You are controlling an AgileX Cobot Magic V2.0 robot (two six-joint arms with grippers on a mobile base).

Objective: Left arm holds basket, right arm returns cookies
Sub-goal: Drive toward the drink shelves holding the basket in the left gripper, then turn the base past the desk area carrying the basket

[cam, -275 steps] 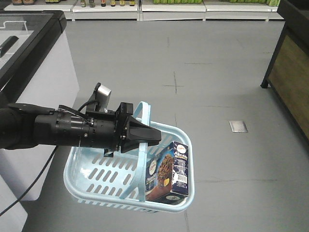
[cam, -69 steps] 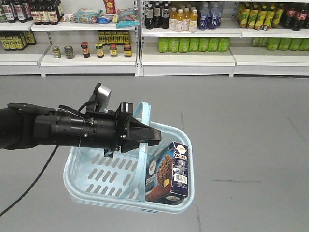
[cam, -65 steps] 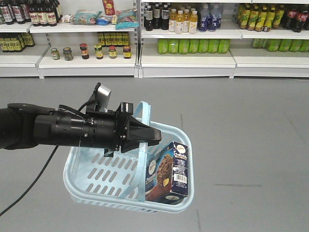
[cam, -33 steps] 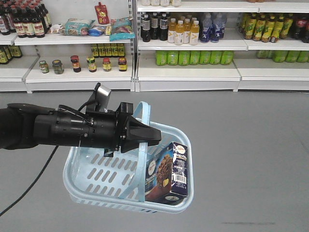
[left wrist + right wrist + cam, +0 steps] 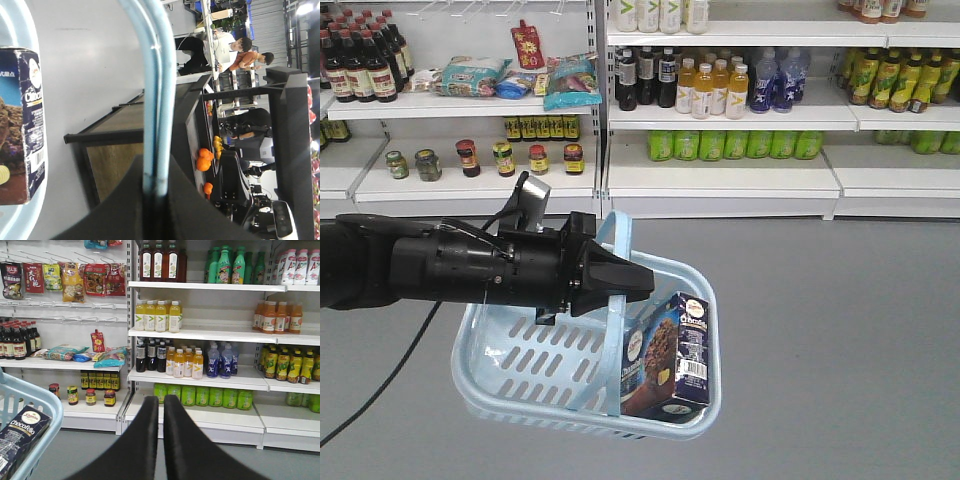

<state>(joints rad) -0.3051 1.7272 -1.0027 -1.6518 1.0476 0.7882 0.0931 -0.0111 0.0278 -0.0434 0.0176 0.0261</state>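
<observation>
1. We saw the left gripper pinching the handle of the basket. In the left wrist view its jaws were clamped on the pale blue hoop, so the basket hung in the air from that one grip.
2. The cookies stood on end inside the basket, leaning into the corner on the far side of the handle from the left arm.
3. The right gripper was pressed together and held nothing. It sat off to the basket's side and faced the shelves beyond the basket.
4. We judged the return not yet begun, since the box was untouched.
5. The narrow grip was the first risk: a push on the box could swing or tilt the basket, or slide the handle through the jaws.
6. The handle and the left arm both crossed above the basket, so a careless reach could strike them.
7. The box stood tall and leaning, so a glancing touch could tip it flat. The right gripper would also need to spread first.
</observation>
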